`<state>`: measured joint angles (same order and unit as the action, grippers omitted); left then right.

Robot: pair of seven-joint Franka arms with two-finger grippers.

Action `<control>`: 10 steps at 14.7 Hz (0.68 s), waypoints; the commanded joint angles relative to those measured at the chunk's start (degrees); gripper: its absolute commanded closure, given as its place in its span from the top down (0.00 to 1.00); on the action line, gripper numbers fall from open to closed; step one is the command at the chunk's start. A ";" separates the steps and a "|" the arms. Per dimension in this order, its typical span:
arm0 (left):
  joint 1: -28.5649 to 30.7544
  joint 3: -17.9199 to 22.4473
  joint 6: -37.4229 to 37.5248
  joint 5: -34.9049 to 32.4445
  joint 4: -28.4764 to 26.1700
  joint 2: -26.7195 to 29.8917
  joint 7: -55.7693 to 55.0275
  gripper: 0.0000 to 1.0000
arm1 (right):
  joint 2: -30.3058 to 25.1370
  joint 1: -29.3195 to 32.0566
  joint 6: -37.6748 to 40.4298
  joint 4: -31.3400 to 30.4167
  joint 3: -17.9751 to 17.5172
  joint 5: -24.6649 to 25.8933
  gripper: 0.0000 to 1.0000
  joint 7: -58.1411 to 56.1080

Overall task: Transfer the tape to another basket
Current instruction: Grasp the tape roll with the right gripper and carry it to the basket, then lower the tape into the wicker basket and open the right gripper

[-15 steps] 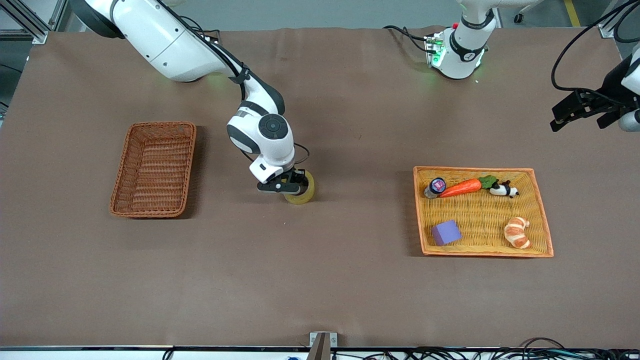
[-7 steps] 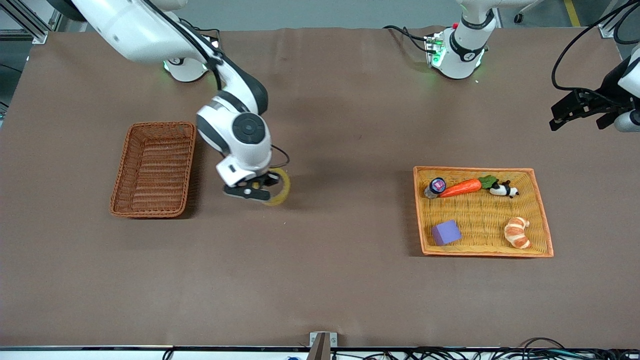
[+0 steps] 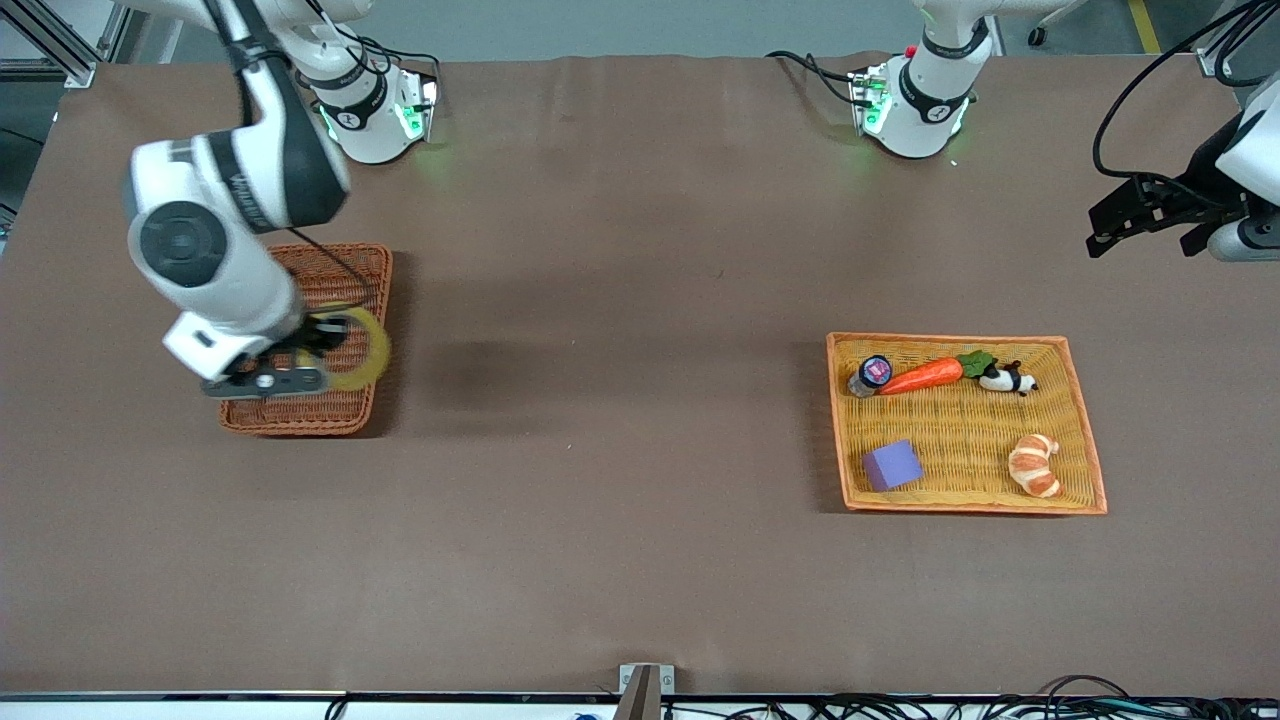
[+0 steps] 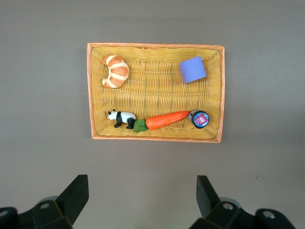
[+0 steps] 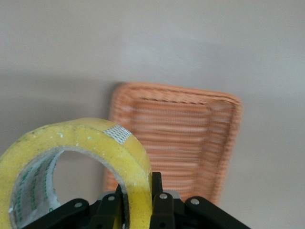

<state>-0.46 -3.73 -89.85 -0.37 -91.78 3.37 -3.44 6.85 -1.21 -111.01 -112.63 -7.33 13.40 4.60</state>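
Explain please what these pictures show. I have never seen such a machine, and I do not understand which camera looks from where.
Two white robot arms stand at a brown table. One picture looks down from a high camera facing them; the other two come from cameras on each arm's wrist. The right gripper is over the reddish-brown basket and grips the wall of a yellowish tape roll; its wrist view shows the fingers pinching it. The left gripper waits open, high above the orange-yellow basket, which holds a carrot, a toy panda, a croissant, a purple block and a small jar.

Orange-yellow basket [image 3: 1085, 430] with carrot [image 3: 920, 376], croissant [image 3: 1035, 465], purple block [image 3: 892, 465]
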 commanded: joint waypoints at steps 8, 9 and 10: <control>0.37 -0.49 0.55 0.28 -0.15 0.67 0.80 1.00 | -4.66 -0.37 -40.94 -33.71 16.29 -2.06 0.02 -17.87; 0.28 -0.57 0.55 0.28 -0.15 0.67 0.71 1.00 | -3.61 -0.29 -41.56 -33.80 16.29 -2.06 0.02 -17.87; 0.37 -1.36 0.55 0.37 -0.15 0.76 0.71 1.00 | -2.81 -0.20 -43.39 -34.41 16.29 -2.06 0.03 -17.87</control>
<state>-0.47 -3.92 -89.85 -0.37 -91.78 3.37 -3.43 4.03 -1.07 -151.83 -145.75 8.45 12.64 -12.59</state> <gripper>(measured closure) 0.000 0.789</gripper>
